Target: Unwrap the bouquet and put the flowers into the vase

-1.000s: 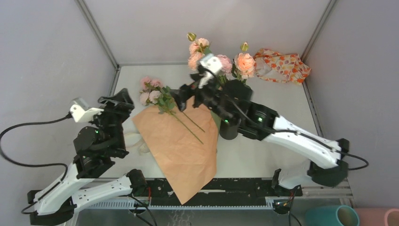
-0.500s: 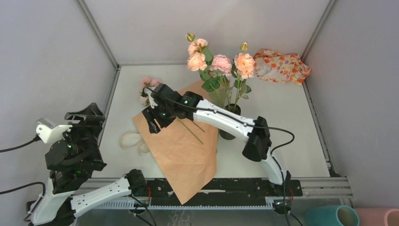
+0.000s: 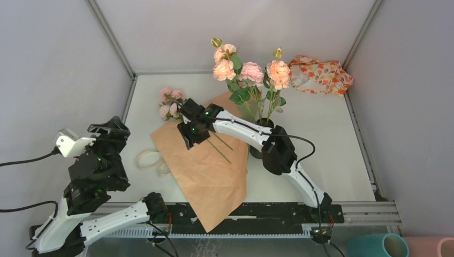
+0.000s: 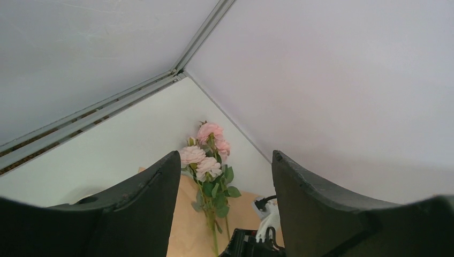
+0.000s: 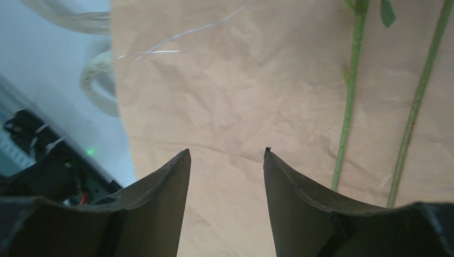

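Note:
The black vase stands right of centre, partly behind my right arm, and holds several peach and pink roses. The bouquet's orange-brown paper wrap lies flat and open. Pink roses rest at its far left corner, and their green stems run across the sheet. My right gripper hovers low over the paper, left of the stems, open with nothing between its fingers. My left gripper is raised at the left, open and empty, and faces the pink roses.
A cream ribbon is looped on the table, left of the paper. An orange-and-white patterned cloth lies in the back right corner. A teal cylinder and a pink cylinder stand beyond the near edge at the right.
My right gripper has swung from the flowers by the vase down and left onto the paper, its jaws narrowing somewhat. The left arm has pulled back toward the left.

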Controlling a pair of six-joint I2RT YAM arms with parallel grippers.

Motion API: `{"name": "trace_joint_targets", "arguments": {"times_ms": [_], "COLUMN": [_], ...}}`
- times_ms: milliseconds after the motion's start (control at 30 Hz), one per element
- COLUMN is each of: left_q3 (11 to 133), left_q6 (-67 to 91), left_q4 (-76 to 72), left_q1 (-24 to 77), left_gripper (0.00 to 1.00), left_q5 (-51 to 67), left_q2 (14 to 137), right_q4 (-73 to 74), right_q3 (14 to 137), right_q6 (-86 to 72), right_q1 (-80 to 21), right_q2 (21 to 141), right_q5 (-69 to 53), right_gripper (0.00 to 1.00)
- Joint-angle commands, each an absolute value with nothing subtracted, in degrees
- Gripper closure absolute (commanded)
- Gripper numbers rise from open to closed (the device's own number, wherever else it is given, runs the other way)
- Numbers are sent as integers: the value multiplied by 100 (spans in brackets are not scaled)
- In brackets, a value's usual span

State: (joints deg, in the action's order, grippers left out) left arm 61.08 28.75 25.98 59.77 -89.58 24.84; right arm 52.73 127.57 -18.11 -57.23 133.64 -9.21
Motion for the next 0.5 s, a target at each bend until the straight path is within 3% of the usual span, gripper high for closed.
{"name": "trace_joint_targets", "arguments": {"times_ms": [0,133,467], "left_q3": [6041,6038,5936], "left_q6": [3010,2972,2932], "left_q4": [2660,2649,2643], "left_q1": [5999,5994,5990], "left_gripper": [32,32,32], "left_q5": [-8867,-8706,-8643], "left_q2": [2675,2735,2725], "right_q4": [5195,5212,5126], "right_q3": [12885,12900,12915], "right_q6": [-1882,-1901,-1902], "right_q1": [-5692,-5628,-5330], "right_q2": [13599,13788,14043], "right_q5": [-301,394,606], "right_gripper": [39,39,38]}}
